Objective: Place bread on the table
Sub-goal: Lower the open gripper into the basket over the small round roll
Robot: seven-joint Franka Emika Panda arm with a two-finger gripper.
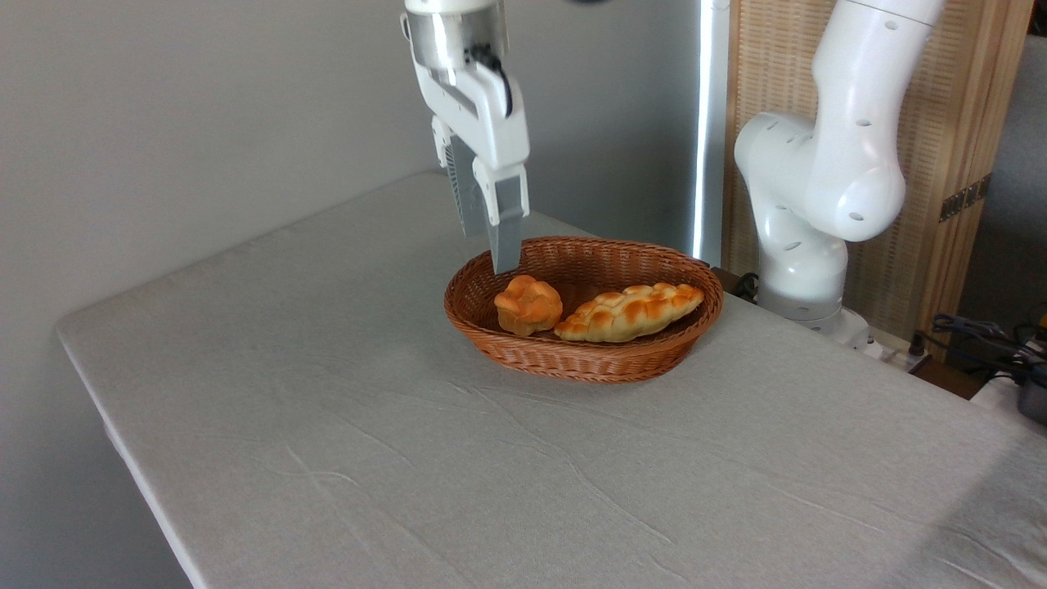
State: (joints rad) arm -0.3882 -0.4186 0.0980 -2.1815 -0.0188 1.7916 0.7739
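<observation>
The bread, a small round golden-orange bun with a lobed top, lies in the left end of a brown wicker basket. The basket stands on the table, which is covered in light grey, slightly wrinkled cloth. My gripper points straight down just above the bun, slightly to its left and behind it. Its fingers stand apart, open, with nothing between them. The nearer fingertip hangs a little above the bun's top without touching it.
A longer braided pale-golden loaf lies beside the bun in the basket's right half. The arm's white base stands at the table's far right edge. Cables lie off the table at the right. A wall runs behind.
</observation>
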